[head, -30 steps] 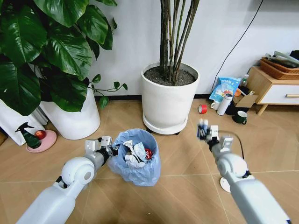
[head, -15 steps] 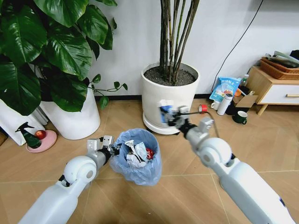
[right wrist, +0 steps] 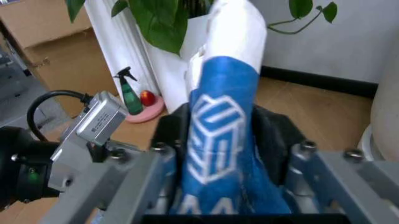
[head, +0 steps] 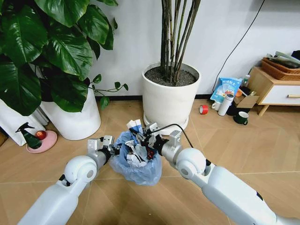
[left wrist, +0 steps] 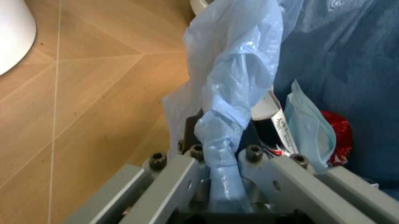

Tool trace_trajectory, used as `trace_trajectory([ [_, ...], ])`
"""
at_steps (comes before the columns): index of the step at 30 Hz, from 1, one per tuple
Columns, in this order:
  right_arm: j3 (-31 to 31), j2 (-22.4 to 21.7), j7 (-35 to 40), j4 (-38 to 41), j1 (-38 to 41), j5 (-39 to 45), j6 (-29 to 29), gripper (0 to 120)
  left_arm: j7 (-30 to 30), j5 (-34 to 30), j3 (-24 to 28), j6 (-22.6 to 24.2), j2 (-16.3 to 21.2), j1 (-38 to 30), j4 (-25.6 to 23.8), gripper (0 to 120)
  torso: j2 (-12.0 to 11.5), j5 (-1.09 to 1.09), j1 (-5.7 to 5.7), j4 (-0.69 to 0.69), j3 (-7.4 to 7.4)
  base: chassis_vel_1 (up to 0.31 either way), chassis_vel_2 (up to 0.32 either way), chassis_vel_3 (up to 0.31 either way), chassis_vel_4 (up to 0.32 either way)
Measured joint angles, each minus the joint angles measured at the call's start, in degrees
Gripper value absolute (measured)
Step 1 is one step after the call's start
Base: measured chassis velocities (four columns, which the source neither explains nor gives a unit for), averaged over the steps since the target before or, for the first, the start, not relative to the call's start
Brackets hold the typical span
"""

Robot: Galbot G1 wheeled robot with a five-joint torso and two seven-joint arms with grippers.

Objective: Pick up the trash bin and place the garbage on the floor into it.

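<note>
The trash bin (head: 138, 166), lined with a crinkled light-blue bag, stands on the floor (head: 187, 140). My left gripper (head: 110, 151) is shut on the bin's rim; in the left wrist view the gripper (left wrist: 221, 156) pinches the bag (left wrist: 231, 84) at the rim. Garbage lies inside: white paper wads (head: 135, 157), a red wrapper (left wrist: 337, 135). My right gripper (head: 139, 133) hangs over the bin's mouth, opening around a small blue-white bottle (head: 135, 125). In the right wrist view that bottle (right wrist: 224, 116) stands between the fingers (right wrist: 153, 163).
Two big white plant pots (head: 169, 101) (head: 72, 122) stand behind the bin. A green spray bottle (head: 29, 137) on a pink dish sits at the left. A red tape roll (head: 203, 109), a dark mug (head: 241, 118) and a wooden cabinet (head: 274, 89) are at the right.
My right gripper has swung left with the blue-white bottle, from the open floor on the right to above the bin's mouth. The left gripper and bin have stayed put.
</note>
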Motion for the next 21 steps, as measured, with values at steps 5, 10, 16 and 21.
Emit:
trace_trajectory([
  [5, -0.30, 0.12, 0.04, -0.37, -0.07, -0.18, -0.13, 56, 0.05, -0.01, 0.13, 0.01, -0.15, -0.03, 0.01, 0, 0.00, 0.00, 0.00, 0.01, 0.00, 0.000, 0.000, 0.000, 0.000],
  [10, -0.34, 0.33, 0.03, -0.71, -0.29, -0.53, -0.13, 74, 0.07, -0.01, 0.11, 0.01, -0.12, -0.04, 0.00, 0, 0.00, 0.00, 0.00, 0.01, 0.00, 0.000, 0.000, 0.000, 0.000],
  [16, 0.39, 0.82, 0.39, -0.76, -0.35, -0.71, -0.02, 95, 0.09, 0.02, 0.03, 0.01, -0.18, 0.01, 0.01, 0, 0.00, 0.00, 0.00, 0.01, 0.00, 0.000, 0.000, 0.000, 0.000],
  [21, 3.60, 0.97, 2.07, -0.76, -1.39, -1.84, -0.05, 100, 0.09, 0.15, -0.18, 0.01, -0.22, 0.30, -0.10, 0, 0.00, 0.00, 0.00, 0.01, 0.00, 0.000, 0.000, 0.000, 0.000],
])
